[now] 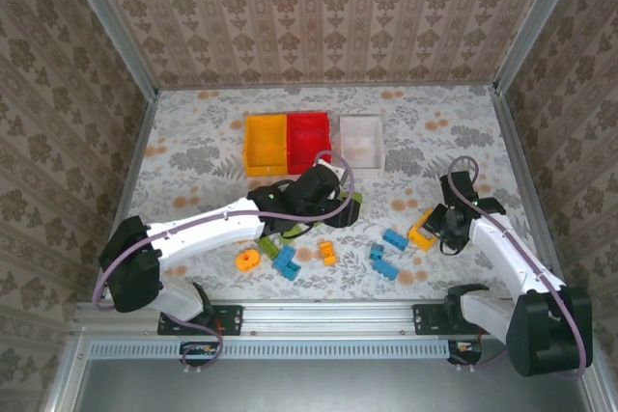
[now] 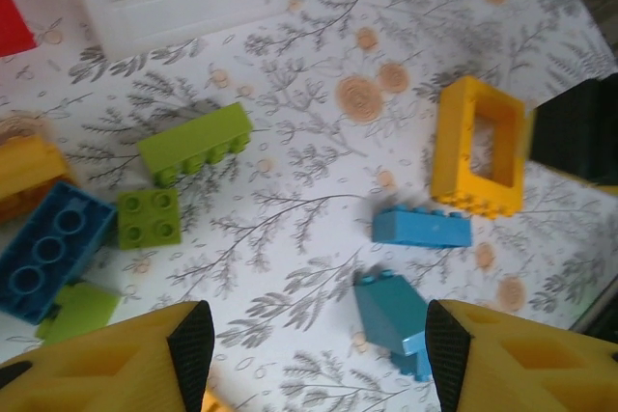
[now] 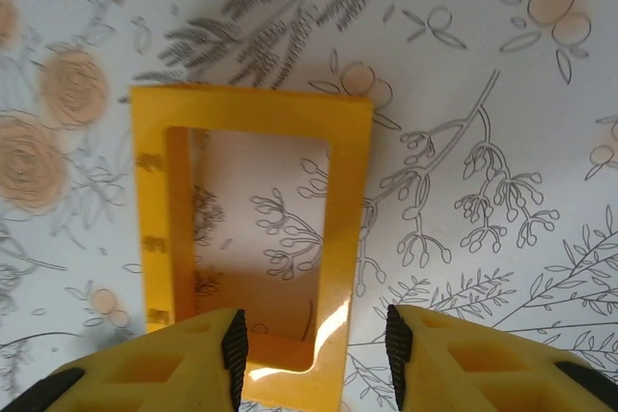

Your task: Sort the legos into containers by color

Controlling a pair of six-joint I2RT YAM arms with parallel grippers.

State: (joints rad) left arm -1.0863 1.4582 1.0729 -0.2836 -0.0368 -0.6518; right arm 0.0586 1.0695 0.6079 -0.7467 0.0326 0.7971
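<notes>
Straddling orange frame (image 3: 350, 219) at right, right gripper (image 3: 314, 335), jaws apart; left gripper (image 2: 319, 335), jaws apart, above central blue brick (image 2: 391, 314).

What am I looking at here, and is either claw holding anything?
Two robot arms sit at the near edge of the table. The wide picture looks down from behind them; the other two come from each wrist's camera, yellow fingers at the bottom. On it stand a yellow bin, a red bin and a white bin, with loose bricks nearby. The left gripper is open and empty. The right gripper is open over one end of an orange frame brick, not gripping it.
</notes>
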